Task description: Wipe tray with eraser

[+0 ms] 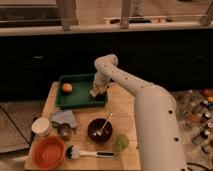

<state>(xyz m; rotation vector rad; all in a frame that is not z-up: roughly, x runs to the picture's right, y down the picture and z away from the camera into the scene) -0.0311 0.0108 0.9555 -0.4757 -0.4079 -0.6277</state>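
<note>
The eraser (94,93) is a small tan block, plain and matt, pale against the dark green tray (80,97). It sits at the tray's right end, close to the near right corner, low over or on the floor; which of the two cannot be told. The gripper (96,90) comes down on it from above at the end of the white arm (125,82), its fingers closed on the block. The eraser shows as a blunt, nearly square patch, so the direction of its long side cannot be told. The tray is a shallow rectangle with a raised rim, its long axis running left to right on the wooden table (122,107). An orange fruit (66,88) lies at the tray's left end, well apart from the eraser.
</note>
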